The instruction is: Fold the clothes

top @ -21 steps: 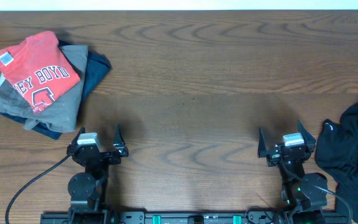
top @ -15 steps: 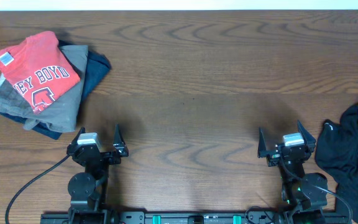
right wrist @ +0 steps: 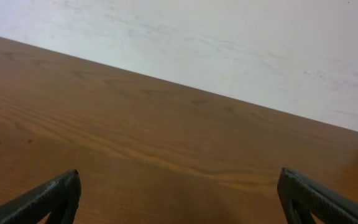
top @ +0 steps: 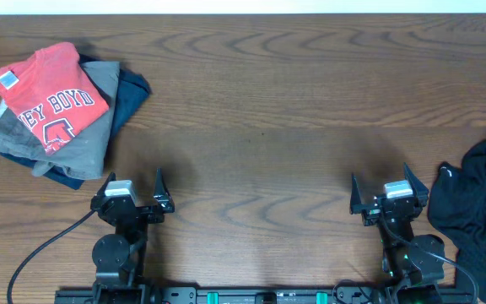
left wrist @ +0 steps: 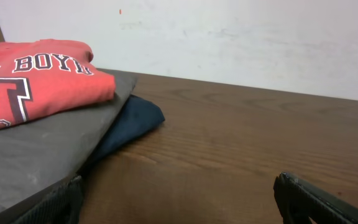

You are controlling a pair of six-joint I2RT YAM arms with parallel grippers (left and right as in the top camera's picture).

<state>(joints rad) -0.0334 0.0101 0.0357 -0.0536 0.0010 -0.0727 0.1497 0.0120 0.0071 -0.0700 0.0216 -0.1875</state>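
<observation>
The table is dark brown wood with long wavy grain and a smooth, faintly glossy top. At about 4 o'clock in the overhead view, against the right edge and partly cut off by it, lies the black T-shirt: a soft, matt, crumpled heap of rounded folds, unfolded, with a small pale fleck near its upper left rim. At 10 o'clock sits a flat stack: a red T-shirt with white block lettering on top, a grey garment under it, and a navy garment peeking out at its right. The left gripper at 7 o'clock and the right gripper at 5 o'clock both have their dark fingers spread wide, holding nothing; the right one sits just beside the black T-shirt, apart from it.
</observation>
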